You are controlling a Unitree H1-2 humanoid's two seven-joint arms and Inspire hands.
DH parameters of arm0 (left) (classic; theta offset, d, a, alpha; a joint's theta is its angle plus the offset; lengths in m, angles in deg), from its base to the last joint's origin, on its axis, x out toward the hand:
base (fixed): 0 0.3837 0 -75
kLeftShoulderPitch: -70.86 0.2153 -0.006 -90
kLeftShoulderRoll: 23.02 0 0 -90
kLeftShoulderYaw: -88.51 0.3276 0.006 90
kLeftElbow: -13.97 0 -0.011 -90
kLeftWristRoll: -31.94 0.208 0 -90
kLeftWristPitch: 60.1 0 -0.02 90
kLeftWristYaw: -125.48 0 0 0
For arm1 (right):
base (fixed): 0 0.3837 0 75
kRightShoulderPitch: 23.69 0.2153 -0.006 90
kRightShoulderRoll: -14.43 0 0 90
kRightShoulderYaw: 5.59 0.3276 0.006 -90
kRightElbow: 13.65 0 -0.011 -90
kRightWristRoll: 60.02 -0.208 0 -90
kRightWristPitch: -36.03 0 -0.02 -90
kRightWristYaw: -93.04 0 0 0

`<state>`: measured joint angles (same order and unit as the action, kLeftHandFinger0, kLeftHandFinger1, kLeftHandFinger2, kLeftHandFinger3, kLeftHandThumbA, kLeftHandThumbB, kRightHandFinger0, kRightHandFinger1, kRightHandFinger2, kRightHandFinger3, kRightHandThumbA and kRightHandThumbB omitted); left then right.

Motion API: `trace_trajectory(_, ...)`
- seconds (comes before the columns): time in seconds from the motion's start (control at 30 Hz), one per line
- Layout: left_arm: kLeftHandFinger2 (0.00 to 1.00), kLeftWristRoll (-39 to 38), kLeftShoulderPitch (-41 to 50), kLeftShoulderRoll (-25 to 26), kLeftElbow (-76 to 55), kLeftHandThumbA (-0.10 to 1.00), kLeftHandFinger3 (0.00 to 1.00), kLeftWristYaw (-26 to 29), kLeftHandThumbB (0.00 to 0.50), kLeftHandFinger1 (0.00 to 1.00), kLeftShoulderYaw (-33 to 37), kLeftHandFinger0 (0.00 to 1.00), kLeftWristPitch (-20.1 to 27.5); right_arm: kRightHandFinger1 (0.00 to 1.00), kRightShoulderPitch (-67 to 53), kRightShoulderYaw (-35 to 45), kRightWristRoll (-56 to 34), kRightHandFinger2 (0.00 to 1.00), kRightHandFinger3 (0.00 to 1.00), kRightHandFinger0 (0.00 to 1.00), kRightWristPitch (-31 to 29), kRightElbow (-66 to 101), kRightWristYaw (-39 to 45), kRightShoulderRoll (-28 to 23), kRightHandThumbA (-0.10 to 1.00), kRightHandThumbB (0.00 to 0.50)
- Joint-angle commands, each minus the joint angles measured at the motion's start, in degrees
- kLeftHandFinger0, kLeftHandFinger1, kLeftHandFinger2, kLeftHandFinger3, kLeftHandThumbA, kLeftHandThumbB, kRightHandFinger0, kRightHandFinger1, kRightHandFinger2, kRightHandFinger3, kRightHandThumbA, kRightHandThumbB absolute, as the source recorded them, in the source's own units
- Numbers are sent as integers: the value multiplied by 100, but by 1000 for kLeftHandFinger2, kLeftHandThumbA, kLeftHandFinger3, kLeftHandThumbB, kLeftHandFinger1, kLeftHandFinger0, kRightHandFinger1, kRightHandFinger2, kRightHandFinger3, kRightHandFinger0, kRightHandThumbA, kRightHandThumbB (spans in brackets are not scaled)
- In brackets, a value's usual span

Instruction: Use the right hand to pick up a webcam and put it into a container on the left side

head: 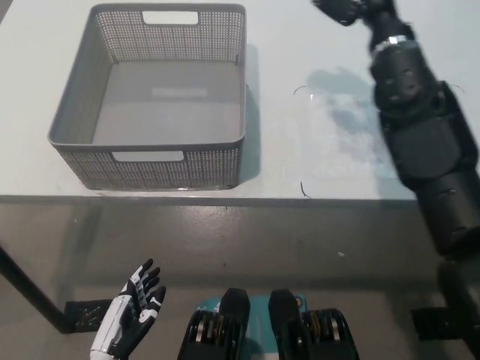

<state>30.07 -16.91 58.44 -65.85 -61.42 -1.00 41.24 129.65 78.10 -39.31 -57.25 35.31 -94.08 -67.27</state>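
White table (pixel 315 150), perhaps grey floor (pixel 262 240)

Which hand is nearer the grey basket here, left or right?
Hard to call. The right hand is raised right of the grey basket, at the far edge. The white left hand rests open below the table.

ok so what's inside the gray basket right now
Only the bare gray floor of the basket shows; no webcam lies in it. The near wall hides a thin strip of floor behind it. The right hand is up at the picture's top edge.
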Motion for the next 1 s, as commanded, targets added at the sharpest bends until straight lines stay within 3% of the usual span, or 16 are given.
trace_trajectory(0.0, 1000, 34, 10, 27, -72, 642, 1000, -71, 0, 1000, 72, 1000, 194, 414, 667, -180, -4, 808, 884, 0, -97, -80, -13, 350, -100, 142)
trace_trajectory(0.13, 1000, 65, -4, 51, -28, 639, 1000, -79, 0, 1000, 111, 1000, 279, 406, 825, -346, 63, 805, 853, 0, -67, -303, -24, 637, -100, 154)
trace_trajectory(0.2, 1000, 78, -7, 49, -22, 629, 1000, -67, 0, 1000, 123, 1000, 309, 353, 922, -409, 61, 762, 809, 0, -45, -467, -13, 790, -100, 154)
trace_trajectory(0.3, 1000, 108, -14, 53, -44, 644, 1000, -78, 0, 1000, 172, 1000, 280, 323, 1032, -498, 107, 745, 826, 0, 39, -650, -65, 975, -100, 153)
trace_trajectory(0.37, 1000, 167, -58, 55, -41, 649, 1000, -59, 0, 1000, 208, 1000, 291, 272, 1147, -548, 108, 706, 814, 0, -147, -964, -182, 1105, -100, 167)
trace_trajectory(0.67, 1000, 334, -197, 40, -143, 654, 1000, -9, 0, 1000, 329, 1000, 143, 244, 1407, -936, 401, 667, 763, 0, -469, -1979, -685, 1468, -100, 181)
trace_trajectory(0.8, 1000, 310, -234, 27, -180, 649, 1000, -25, 12, 1000, 338, 1000, 59, 309, 1413, -1145, 430, 715, 741, 0, -585, -2529, -676, 1590, -100, 210)
trace_trajectory(0.97, 1000, 329, -308, 48, -213, 617, 1000, -47, 23, 1000, 362, 1000, -14, 406, 1336, -1424, 557, 807, 793, 9, -626, -3043, -777, 1620, -100, 158)
